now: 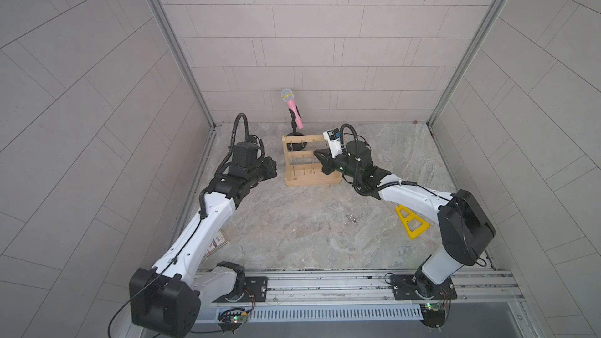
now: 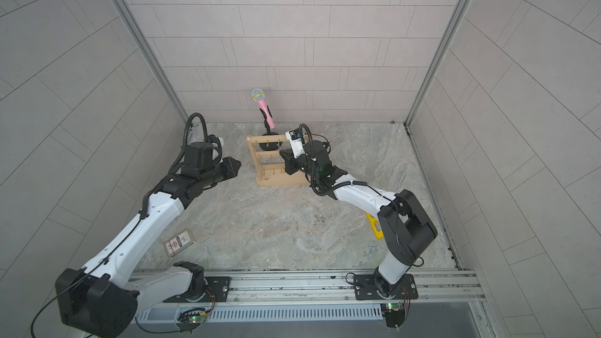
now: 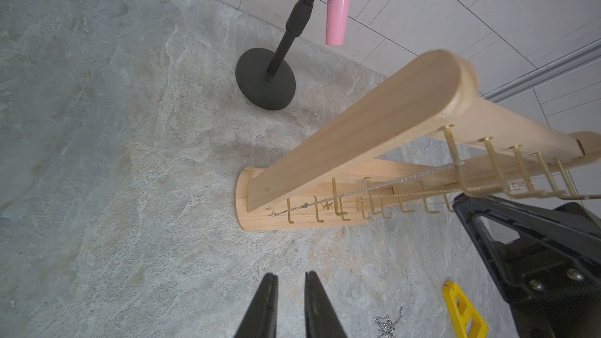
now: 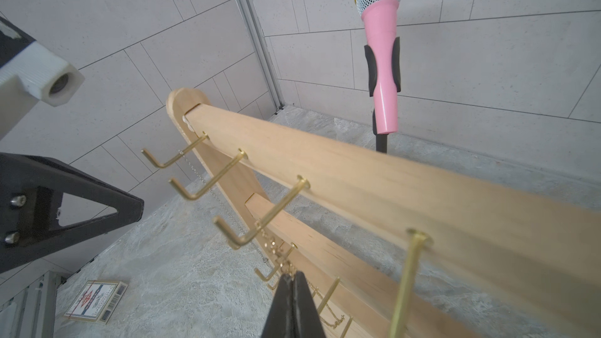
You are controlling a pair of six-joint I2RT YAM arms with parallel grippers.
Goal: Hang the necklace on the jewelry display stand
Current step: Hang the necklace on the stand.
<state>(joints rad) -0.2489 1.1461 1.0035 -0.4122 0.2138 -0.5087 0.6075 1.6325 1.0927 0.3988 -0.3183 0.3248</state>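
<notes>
The light-wood jewelry display stand (image 1: pixel 312 181) (image 2: pixel 282 182) stands at the back middle of the table; its top bar (image 4: pixel 390 190) carries brass hooks. A gold necklace (image 4: pixel 271 244) drapes from the third hook of that bar down to my right gripper (image 4: pixel 292 274) (image 1: pixel 319 157), which is shut on the chain at its tips, right in front of the stand. A thin silver chain (image 4: pixel 198 173) hangs from the first hook. My left gripper (image 3: pixel 291 276) (image 1: pixel 271 169) hovers left of the stand, slightly open and holding nothing.
A pink microphone (image 1: pixel 292 105) on a black stand (image 3: pixel 265 82) sits just behind the rack. A loose silver chain (image 1: pixel 353 220) (image 3: pixel 387 320) and a yellow triangular piece (image 1: pixel 411 222) lie front right. A card box (image 2: pixel 179 242) lies front left.
</notes>
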